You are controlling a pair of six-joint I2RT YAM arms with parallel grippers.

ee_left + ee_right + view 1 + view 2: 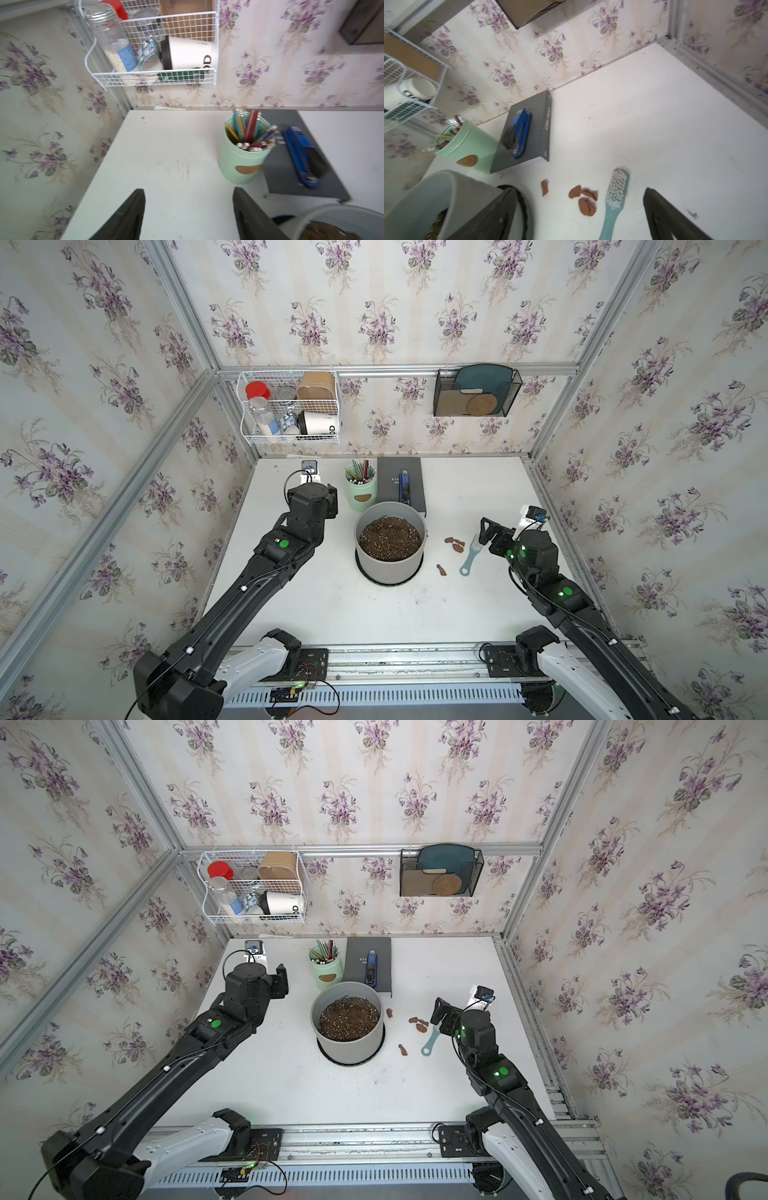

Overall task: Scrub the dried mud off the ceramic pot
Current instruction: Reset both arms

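Note:
The ceramic pot [388, 570], light grey on a black saucer and filled with dark soil, stands mid-table in both top views [349, 1052]. Reddish-brown flakes of dried mud [456, 544] lie on the table to its right, and no patches show on the pot wall facing the cameras. A light-blue brush [471, 556] lies beside the flakes. My right gripper [487, 531] hovers open just right of the brush; in the right wrist view the brush [615, 187] and mud [586, 205] lie below its spread jaws [579, 190]. My left gripper [332, 499] is open and empty [189, 190], left of and behind the pot.
A mint-green pencil cup [360, 489] and a dark grey book [395, 475] carrying a blue stapler [405, 487] stand right behind the pot. A white wire basket [291, 406] and a black mesh holder [476, 391] hang on the back wall.

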